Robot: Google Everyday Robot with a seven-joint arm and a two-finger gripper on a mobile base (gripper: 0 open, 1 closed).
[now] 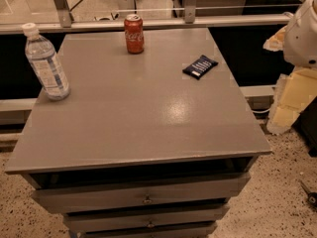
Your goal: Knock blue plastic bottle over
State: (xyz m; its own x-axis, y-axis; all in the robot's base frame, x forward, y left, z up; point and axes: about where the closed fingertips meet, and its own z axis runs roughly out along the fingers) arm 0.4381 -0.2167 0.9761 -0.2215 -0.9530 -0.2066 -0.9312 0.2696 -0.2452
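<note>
Nearest: speckled floor [277, 202]. Front of a grey drawer unit [143, 195], stacked drawers, the upper ones each with a small knob at centre.

Above that, the unit's flat grey top [148, 113], a dull glare patch right of centre.

Left side, mid-depth: blue plastic bottle [47, 63]. Standing upright, white cap on, pale label round its middle. It sits close to the left edge of the top, well apart from everything else there.

Right side, a little farther back: dark blue packet [200, 66] lying flat, turned at an angle, near the right edge.

Far edge, about centre: red Coca-Cola can [134, 33], upright, well apart from both bottle and packet.

Behind the unit: a pale horizontal rail [148, 24] with glass panels above it.

Right edge of view: a white rounded shell of the robot arm [303, 33], off the top and beyond its far right corner, above the gripper's yellowish fingers.

Gripper: in view at the right edge; it is open.
</note>
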